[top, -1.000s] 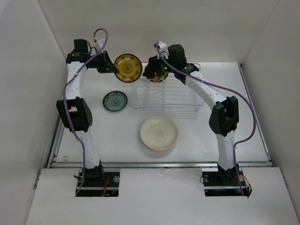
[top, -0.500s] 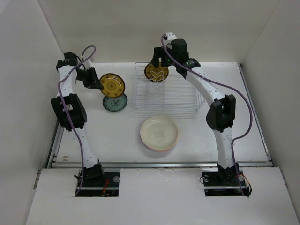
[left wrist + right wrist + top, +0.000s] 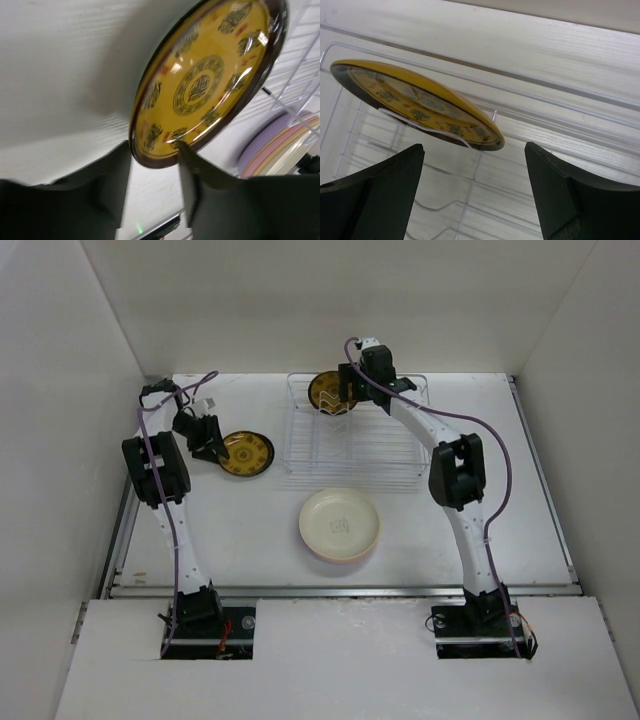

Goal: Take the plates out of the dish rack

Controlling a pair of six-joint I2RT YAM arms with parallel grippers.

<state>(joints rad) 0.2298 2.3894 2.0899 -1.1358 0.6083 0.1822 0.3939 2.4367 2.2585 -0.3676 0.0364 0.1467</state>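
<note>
A dark brown-and-yellow patterned plate (image 3: 248, 453) (image 3: 205, 85) lies on the table left of the dish rack (image 3: 385, 455). My left gripper (image 3: 207, 439) (image 3: 154, 151) is at its near rim. The jaws stand apart, one finger (image 3: 192, 172) over the plate's face and the other beside its edge. A second brown-and-yellow plate (image 3: 331, 392) (image 3: 415, 105) leans in the rack's back left corner. My right gripper (image 3: 347, 390) (image 3: 472, 150) hovers just short of it, wide open and holding nothing.
A stack of larger plates with a cream one on top (image 3: 340, 525) sits in front of the rack; its lavender and pink edges (image 3: 272, 147) show in the left wrist view. White walls close in the table on three sides.
The left arm swung down and left, laid its plate flat over the blue-grey one, and its jaws loosened. The right gripper opened wider and came down to the right of the plate in the rack.
</note>
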